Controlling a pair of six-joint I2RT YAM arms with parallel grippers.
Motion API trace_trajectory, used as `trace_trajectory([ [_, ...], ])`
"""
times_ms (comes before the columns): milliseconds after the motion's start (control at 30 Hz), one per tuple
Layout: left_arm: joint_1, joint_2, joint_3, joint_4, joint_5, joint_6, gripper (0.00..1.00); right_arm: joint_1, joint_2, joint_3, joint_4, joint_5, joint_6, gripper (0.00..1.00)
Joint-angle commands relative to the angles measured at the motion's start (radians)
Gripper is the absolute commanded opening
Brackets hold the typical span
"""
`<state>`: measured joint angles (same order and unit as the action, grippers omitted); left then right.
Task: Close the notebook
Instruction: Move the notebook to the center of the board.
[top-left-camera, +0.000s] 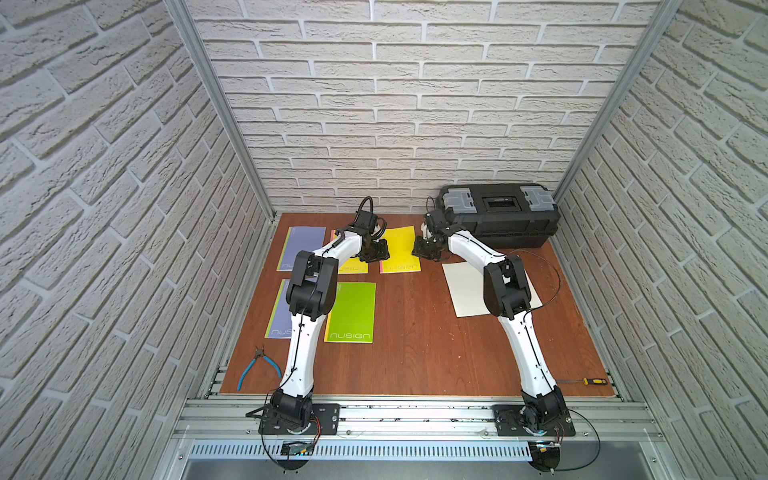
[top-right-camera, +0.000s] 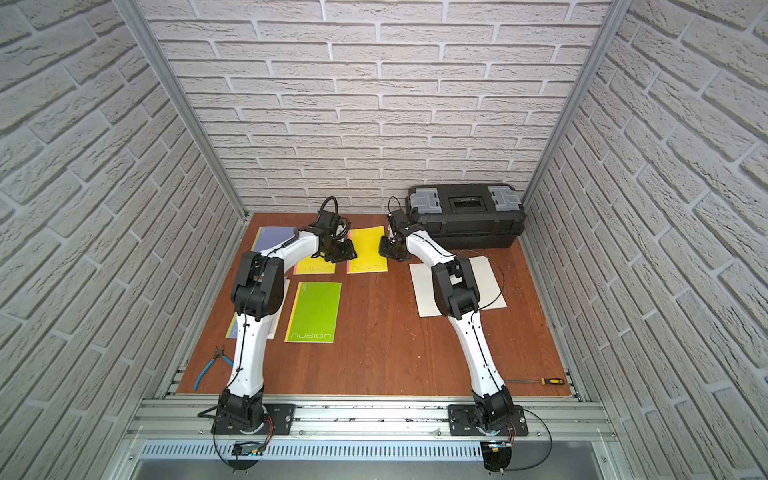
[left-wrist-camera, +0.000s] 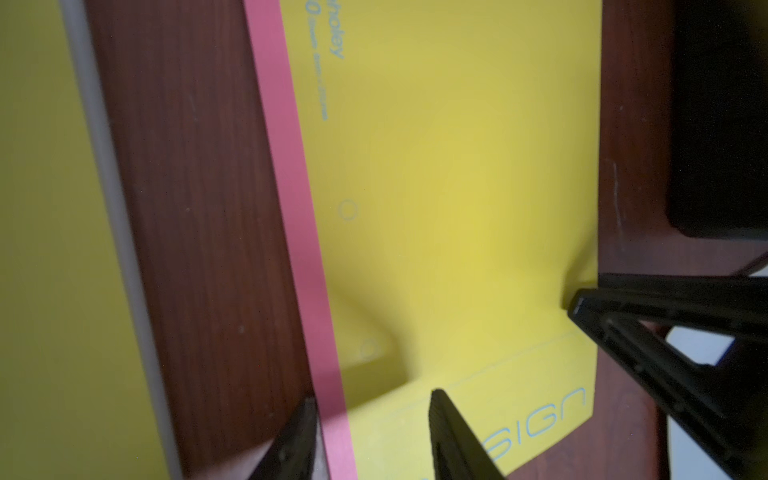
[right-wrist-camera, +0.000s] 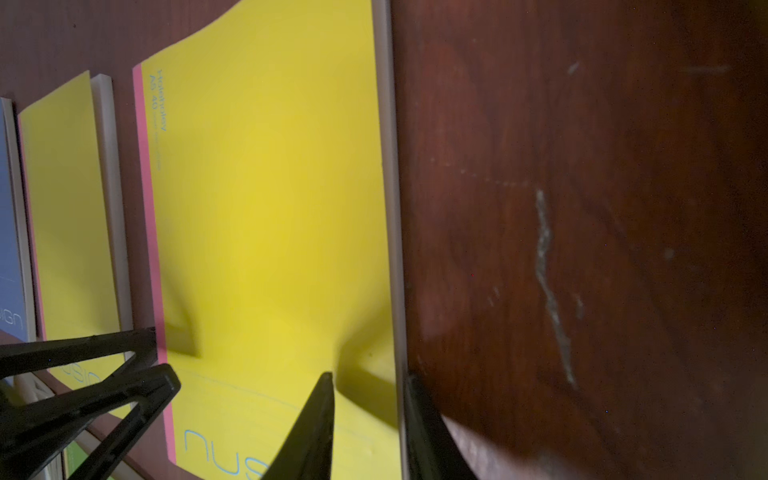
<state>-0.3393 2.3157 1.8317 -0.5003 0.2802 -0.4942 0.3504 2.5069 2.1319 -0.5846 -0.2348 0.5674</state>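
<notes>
The yellow notebook (top-left-camera: 401, 249) (top-right-camera: 368, 249) lies flat on the wooden table at the back middle, cover up, pink spine strip on its left side. My left gripper (top-left-camera: 376, 253) (left-wrist-camera: 374, 409) points down at the spine edge, jaws apart; one finger rests on the yellow cover (left-wrist-camera: 457, 187), the other on the wood beside the strip. My right gripper (top-left-camera: 424, 251) (right-wrist-camera: 370, 384) stands at the opposite page edge, jaws apart. One of its fingers is over the cover (right-wrist-camera: 270, 208), the other just outside the white page edge. Neither holds anything.
A second yellow notebook (top-left-camera: 353, 268), two purple ones (top-left-camera: 301, 247) (top-left-camera: 278, 316) and a green one (top-left-camera: 351, 311) lie to the left. A white sheet (top-left-camera: 469, 291) lies under the right arm. A black toolbox (top-left-camera: 498, 220) stands back right. Blue pliers (top-left-camera: 257, 368) and a screwdriver (top-left-camera: 590, 381) lie near the front edge.
</notes>
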Motion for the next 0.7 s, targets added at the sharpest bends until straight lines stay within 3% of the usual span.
trace_trajectory([
  [0,-0.02,-0.005,-0.049,-0.031,0.053,0.031,0.49,0.048,-0.013,-0.067,0.018,-0.096,-0.015,0.37],
  [233,-0.014,-0.158,-0.141,0.001,-0.003,0.025,0.52,0.049,-0.19,-0.196,0.034,-0.02,-0.06,0.39],
  [667,-0.065,-0.393,-0.326,0.042,-0.052,-0.02,0.56,-0.036,-0.62,-0.673,0.032,0.157,-0.112,0.42],
])
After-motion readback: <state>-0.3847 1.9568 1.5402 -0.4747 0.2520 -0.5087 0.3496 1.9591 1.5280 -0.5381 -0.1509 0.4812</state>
